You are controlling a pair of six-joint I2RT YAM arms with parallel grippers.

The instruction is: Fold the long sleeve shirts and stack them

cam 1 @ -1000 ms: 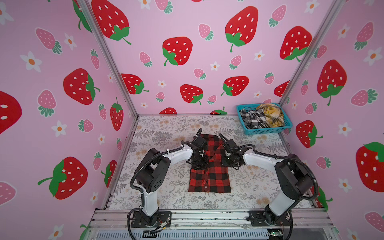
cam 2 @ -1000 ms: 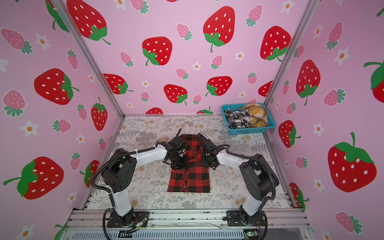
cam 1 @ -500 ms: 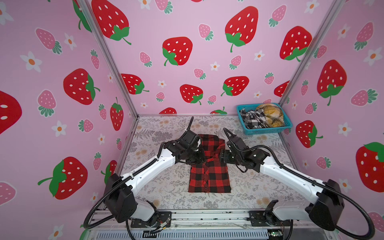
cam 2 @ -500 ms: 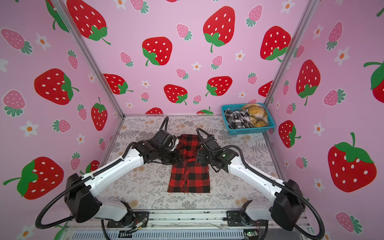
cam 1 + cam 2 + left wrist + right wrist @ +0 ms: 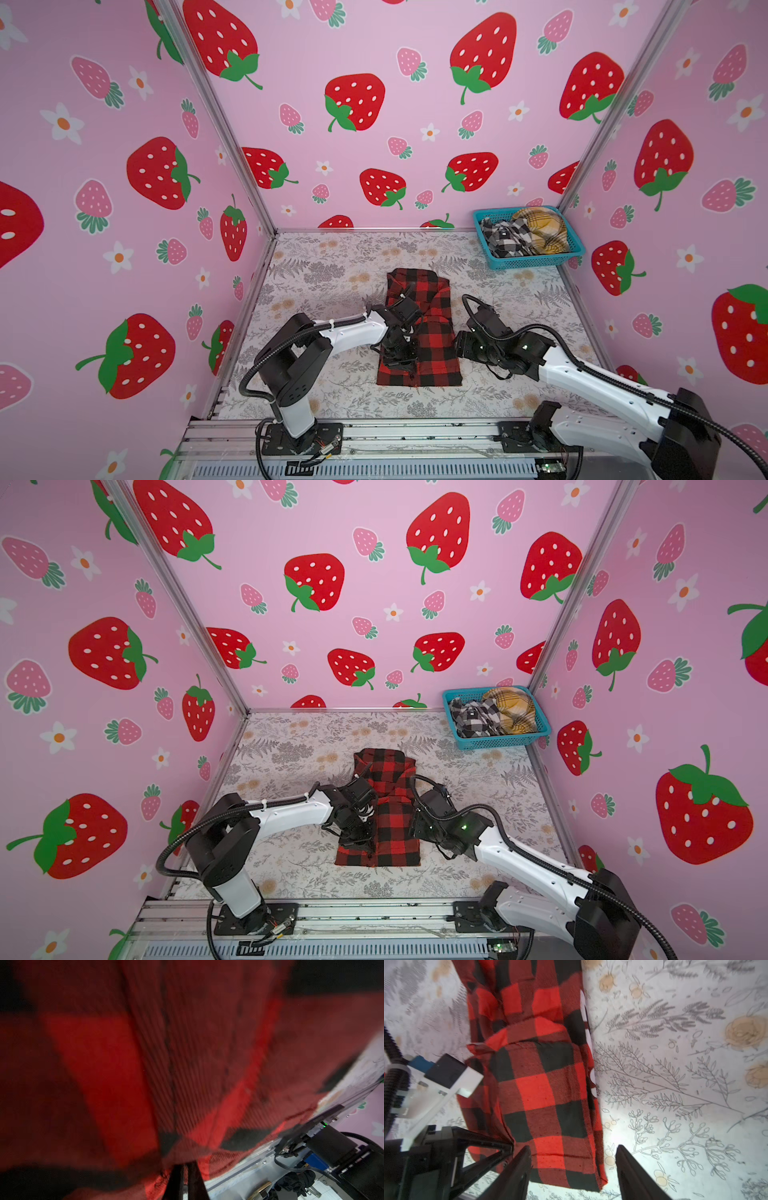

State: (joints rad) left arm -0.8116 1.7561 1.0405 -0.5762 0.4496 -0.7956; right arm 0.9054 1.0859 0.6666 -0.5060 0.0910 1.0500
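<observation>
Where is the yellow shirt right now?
In both top views the yellow shirt lies in the blue basket at the far right corner of the table, right beside the black-and-white shirt.

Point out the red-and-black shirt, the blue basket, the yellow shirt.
red-and-black shirt (image 5: 434, 368), a top view, lower panel
blue basket (image 5: 536, 261), a top view, front wall
yellow shirt (image 5: 540, 230), a top view, its middle
</observation>
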